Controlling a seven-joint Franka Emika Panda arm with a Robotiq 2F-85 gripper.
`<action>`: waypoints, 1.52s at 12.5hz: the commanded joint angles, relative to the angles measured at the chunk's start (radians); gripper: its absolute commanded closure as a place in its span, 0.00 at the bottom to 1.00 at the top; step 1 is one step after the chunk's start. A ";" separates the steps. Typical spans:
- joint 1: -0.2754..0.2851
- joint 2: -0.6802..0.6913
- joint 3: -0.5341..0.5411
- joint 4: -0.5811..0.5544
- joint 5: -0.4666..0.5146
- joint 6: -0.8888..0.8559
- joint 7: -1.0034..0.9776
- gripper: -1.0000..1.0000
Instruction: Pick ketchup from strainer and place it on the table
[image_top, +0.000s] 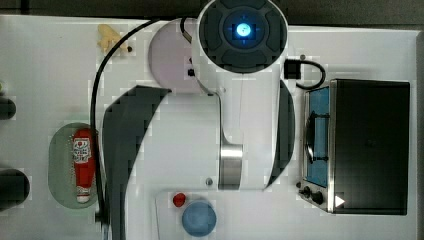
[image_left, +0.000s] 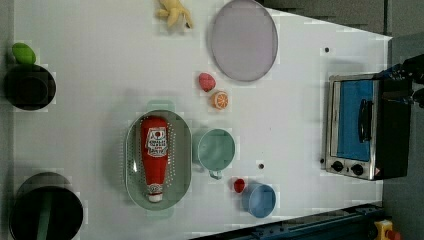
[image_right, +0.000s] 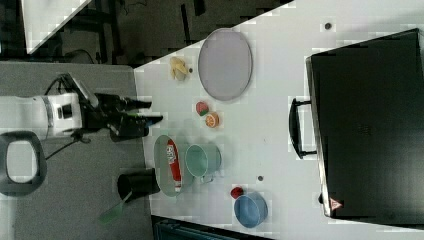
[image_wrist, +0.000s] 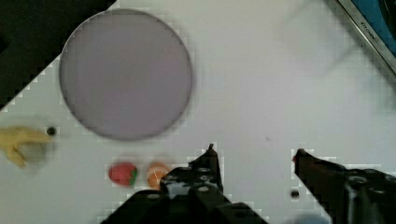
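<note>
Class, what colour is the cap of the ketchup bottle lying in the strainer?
White: the ketchup cap shows best in the left view.

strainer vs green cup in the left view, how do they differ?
The strainer is oval, the green cup round. The strainer is larger than the cup. The strainer holds the ketchup lying flat; nothing shows inside the cup. The strainer's centre is perforated; the cup's isn't. Both are pale green and rest on the table.

Strawberry (image_left: 207, 82) and orange slice (image_left: 219, 100) lie beside the plate (image_left: 243, 40).
</note>
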 joint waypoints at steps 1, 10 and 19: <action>-0.104 -0.217 0.045 -0.140 0.026 -0.103 0.028 0.21; -0.025 -0.136 0.373 -0.140 0.037 -0.009 0.029 0.00; 0.001 0.109 0.709 -0.205 -0.020 0.272 0.058 0.00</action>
